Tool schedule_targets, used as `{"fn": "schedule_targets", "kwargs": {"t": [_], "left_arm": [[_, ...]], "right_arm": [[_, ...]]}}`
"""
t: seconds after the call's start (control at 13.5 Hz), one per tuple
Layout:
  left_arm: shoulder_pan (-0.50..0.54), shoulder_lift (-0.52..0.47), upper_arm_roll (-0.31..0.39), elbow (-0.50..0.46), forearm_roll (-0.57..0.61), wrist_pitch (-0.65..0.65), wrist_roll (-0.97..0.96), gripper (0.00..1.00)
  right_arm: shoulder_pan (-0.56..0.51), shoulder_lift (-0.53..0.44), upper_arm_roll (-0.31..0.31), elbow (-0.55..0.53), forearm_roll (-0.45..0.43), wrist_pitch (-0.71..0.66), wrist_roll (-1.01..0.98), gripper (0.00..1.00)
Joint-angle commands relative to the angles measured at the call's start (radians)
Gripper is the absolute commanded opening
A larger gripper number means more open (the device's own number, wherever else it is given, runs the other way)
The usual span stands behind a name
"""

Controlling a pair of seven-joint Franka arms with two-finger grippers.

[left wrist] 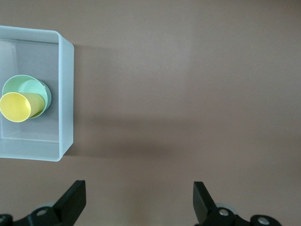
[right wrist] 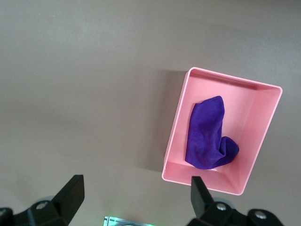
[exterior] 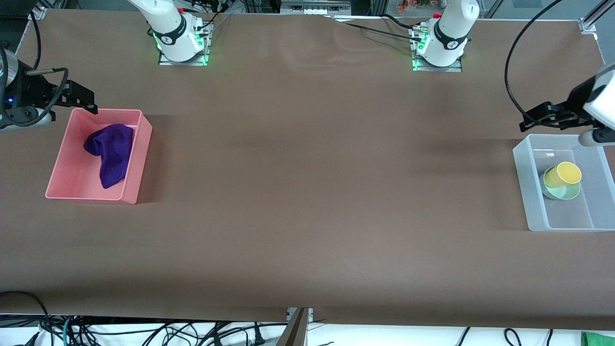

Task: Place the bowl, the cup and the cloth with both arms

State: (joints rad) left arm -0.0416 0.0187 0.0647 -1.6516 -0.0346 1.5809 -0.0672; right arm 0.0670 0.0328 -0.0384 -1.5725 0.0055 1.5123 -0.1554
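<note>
We judged the task to be all but finished. The cloth (exterior: 110,153) lay crumpled in the pink bin (exterior: 136,163) at the right arm's end of the table. The cup (exterior: 563,175) lay tipped on its side in the bowl (exterior: 564,192), and both sat in the clear bin (exterior: 526,182) at the left arm's end. Nothing of the task lay loose on the brown table (exterior: 307,192), so as far as we could see, all that was left was for the arms to pull away.

The right gripper (exterior: 84,102) hung over the pink bin's corner on the robots' side, empty, its fingers (right wrist: 70,195) spread wide in the right wrist view. The cloth was below it inside the bin, apart from it and nearer to the front camera than that corner.

The left gripper (exterior: 540,120) hung over the table just by the clear bin's edge on the robots' side, also empty, with its fingers (left wrist: 73,200) spread wide in the left wrist view. The cup and bowl sat low in that bin, well apart from the gripper and nearer to the front camera than the edge.
</note>
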Motion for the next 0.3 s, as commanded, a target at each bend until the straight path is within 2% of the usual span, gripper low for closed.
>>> {"fn": "schedule_targets", "kwargs": {"t": [0.0, 0.22], "left_arm": [[0.046, -0.043, -0.050, -0.040, 0.022, 0.025, 0.009, 1.00], [0.051, -0.016, -0.074, -0.039, 0.028, 0.024, 0.009, 1.00]], "right_arm": [[-0.004, 0.002, 0.005, 0.012, -0.007, -0.001, -0.003, 1.00], [-0.003, 0.002, 0.006, 0.012, -0.005, -0.001, 0.000, 1.00]]}}
